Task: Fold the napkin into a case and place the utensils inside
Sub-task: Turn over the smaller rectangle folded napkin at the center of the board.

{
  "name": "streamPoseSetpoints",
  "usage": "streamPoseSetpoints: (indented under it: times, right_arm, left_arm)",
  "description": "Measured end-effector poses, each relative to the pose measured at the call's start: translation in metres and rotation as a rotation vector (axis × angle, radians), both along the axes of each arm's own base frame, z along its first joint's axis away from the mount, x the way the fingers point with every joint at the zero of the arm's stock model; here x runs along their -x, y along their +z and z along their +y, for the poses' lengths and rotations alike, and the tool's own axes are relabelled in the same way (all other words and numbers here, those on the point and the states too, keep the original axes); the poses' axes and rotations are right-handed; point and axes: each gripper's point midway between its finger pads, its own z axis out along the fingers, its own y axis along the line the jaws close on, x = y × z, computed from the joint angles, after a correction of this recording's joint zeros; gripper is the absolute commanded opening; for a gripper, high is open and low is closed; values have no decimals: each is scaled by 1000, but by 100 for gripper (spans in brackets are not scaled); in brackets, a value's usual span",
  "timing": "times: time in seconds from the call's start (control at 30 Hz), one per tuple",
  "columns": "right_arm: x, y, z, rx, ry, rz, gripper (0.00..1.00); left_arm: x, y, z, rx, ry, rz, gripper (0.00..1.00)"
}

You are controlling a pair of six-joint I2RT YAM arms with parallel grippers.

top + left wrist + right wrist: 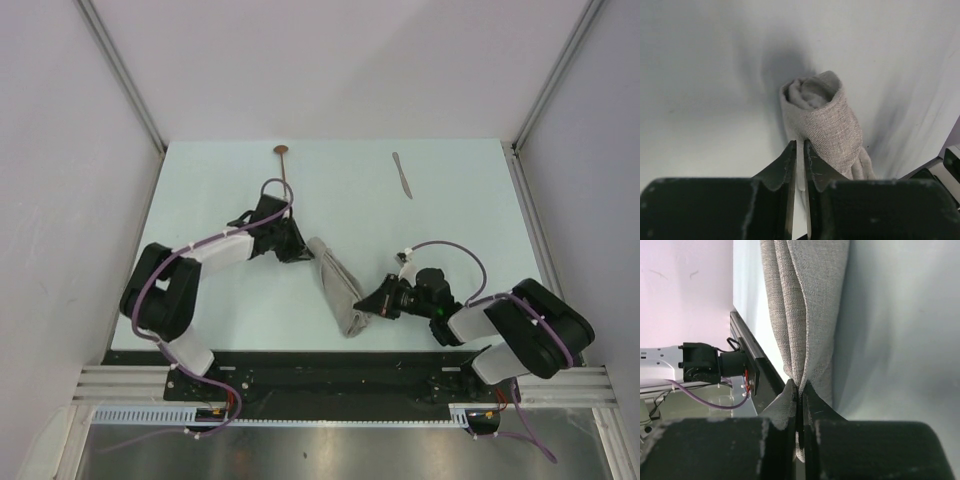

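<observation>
Napkin [338,288] lies bunched in a strip mid-way across the table [450,250]. Right gripper [367,309] is clamped on its near end. Left gripper [298,250] is at its far end, jaws almost together, grip unclear. Spoon [284,161] and knife [402,175] lie by the far edge

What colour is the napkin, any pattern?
The napkin is plain grey-beige woven fabric, no print; best seen in the right wrist view.

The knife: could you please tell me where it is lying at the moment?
In the top external view, the knife lies on the table's far right part, apart from the napkin nearer the middle, with the spoon off to its left.
</observation>
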Motion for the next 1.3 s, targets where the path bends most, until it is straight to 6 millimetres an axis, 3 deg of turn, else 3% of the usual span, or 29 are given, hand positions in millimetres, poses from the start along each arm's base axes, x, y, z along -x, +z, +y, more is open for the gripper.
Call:
streamPoseSetpoints:
  times: [0.1, 0.2, 0.37, 0.57, 0.67, 0.8, 0.9, 1.0, 1.17, 1.3]
  right_arm:
    - [-2, -6, -7, -4, -11, 17, 2]
    - [-4, -12, -14, -8, -23, 42, 12]
    - [-12, -15, -25, -23, -53, 91, 41]
    - [-24, -19, -35, 64, -103, 163, 60]
    - [-44, 0, -41, 158, -147, 116, 65]
    - [-75, 36, -54, 328, -210, 9, 68]
    - [-76, 46, -51, 448, -188, -35, 79]
    - [-62, 35, -47, 576, -139, -34, 77]
    - [-46, 11, -61, 758, -99, -10, 70]
    - [-30, 15, -38, 732, -11, -39, 54]
  left_arm:
    - [-7, 2, -19, -2, -27, -10, 13]
    - [-12, 5, -36, -4, -56, -20, 13]
    - [-26, 3, -56, -5, -81, -17, 13]
    - [-35, -23, -71, -31, -103, 49, 13]
    - [-37, -25, -78, -42, -115, 60, 14]
    - [-43, -14, -85, -57, -134, 37, 17]
    - [-45, -6, -83, -79, -144, 9, 20]
    - [-42, 5, -79, -92, -158, -9, 20]
    - [-41, 23, -78, -83, -172, -46, 18]
    - [-41, 20, -78, -89, -179, -38, 17]
